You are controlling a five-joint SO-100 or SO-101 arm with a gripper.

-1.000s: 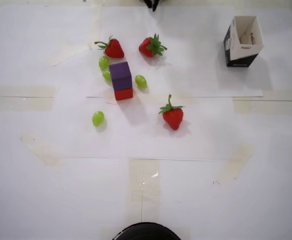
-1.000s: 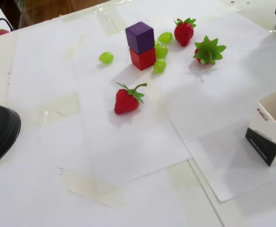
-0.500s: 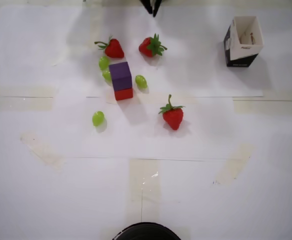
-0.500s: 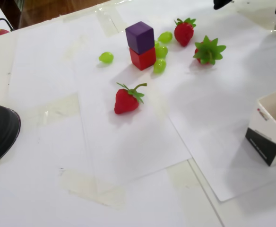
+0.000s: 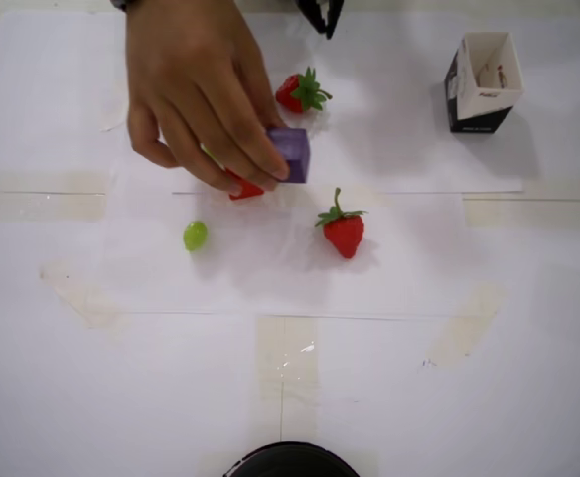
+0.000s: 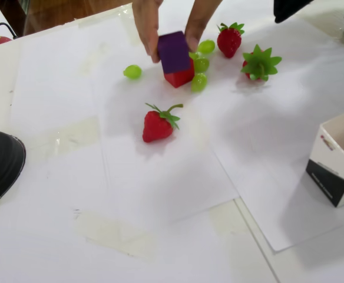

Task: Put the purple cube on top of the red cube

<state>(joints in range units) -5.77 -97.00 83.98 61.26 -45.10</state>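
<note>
A: Which step is this?

B: A person's hand (image 5: 196, 84) grips the purple cube (image 6: 174, 52), tilted over the red cube (image 6: 179, 75) on the table (image 5: 369, 378). It reads as a reset, so the robot's next move would be a fresh pick.

A: The tool (image 5: 321, 12)?

B: Barely in view at the top edge; I can't tell its state. The carton (image 5: 483, 84) bears print too small to read.

A table (image 5: 528, 397) covered in overlapping white paper sheets (image 6: 160, 183) fills both views, the sheets fixed down with strips of pale, glossy tape (image 5: 282, 363) that catch the light. Beyond the table's far corner in the fixed view lies a brown wooden floor (image 6: 60, 9) (only a sliver shows). Lighting is soft and even, with faint shadows.
</note>
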